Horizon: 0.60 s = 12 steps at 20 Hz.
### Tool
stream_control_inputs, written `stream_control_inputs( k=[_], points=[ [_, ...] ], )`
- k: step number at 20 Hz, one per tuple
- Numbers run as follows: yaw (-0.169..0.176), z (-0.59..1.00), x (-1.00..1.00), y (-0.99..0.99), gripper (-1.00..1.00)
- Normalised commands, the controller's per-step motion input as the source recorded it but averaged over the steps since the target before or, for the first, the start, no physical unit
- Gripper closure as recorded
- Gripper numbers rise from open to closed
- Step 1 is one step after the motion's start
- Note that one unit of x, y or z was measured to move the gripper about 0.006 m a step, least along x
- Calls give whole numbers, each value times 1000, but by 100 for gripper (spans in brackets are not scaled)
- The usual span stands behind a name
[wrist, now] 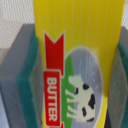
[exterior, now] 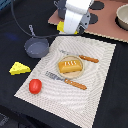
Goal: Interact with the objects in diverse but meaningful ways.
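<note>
My fingers clamp the yellow butter block above the striped mat's far edge on the tabletop; the bread loaf sits on its plate mid-mat.

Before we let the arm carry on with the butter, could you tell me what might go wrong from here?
1. The wrist view shows the butter block clamped between the fingers; its smooth printed face could slip if the arm swings quickly.
2. The gripper sits close above the placemat's far edge, near the saucepan; lowering carelessly could knock its handle.
3. The bread loaf, fork and knife crowd the placemat's middle, leaving limited room to set the block down.
</note>
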Motion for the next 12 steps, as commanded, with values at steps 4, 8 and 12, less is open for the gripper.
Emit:
stream_control_inputs(
  k=[4, 8, 12],
  points=[
    [-2, -99, -989, 158, 100],
    [0, -125, -986, 270, 100],
    [0, -84, -649, 515, 100]
  ],
)
